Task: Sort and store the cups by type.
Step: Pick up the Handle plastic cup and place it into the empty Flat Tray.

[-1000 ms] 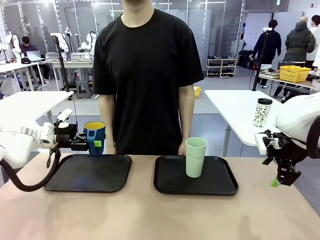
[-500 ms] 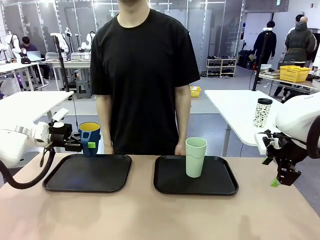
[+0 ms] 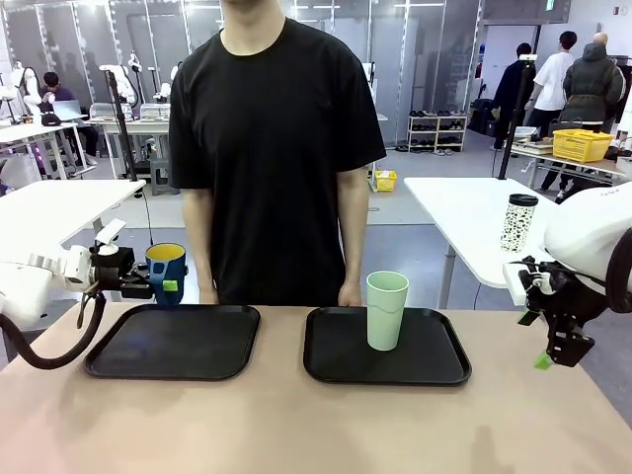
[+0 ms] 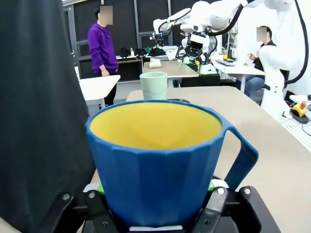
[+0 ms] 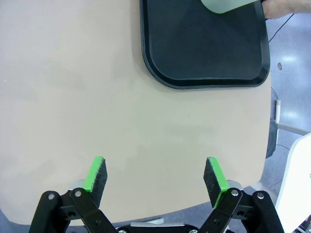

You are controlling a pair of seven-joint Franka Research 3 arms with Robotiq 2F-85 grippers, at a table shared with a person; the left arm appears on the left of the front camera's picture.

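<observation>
My left gripper [image 3: 166,284] is shut on the dark blue mug [image 3: 166,271] with the yellow inside, held upright in the air above the far left corner of the left black tray [image 3: 174,341]. Close up in the left wrist view the mug [image 4: 158,158] sits between the green pads, its handle to the right. The pale mint-green tumbler [image 3: 386,310] stands upright on the right black tray [image 3: 385,347]; it also appears as the tumbler [image 4: 153,85] farther off. My right gripper [image 5: 155,174] hangs open over the table's right edge, away from both cups.
A person in a black shirt [image 3: 276,148] stands at the far side, hands resting at the table edge behind the trays. A white speckled travel tumbler [image 3: 518,221] sits on another table at the back right. Bare tabletop [image 3: 316,425] lies in front of the trays.
My left gripper has carried the blue mug leftward, away from the tray's middle. The right arm and the mint tumbler have stayed still.
</observation>
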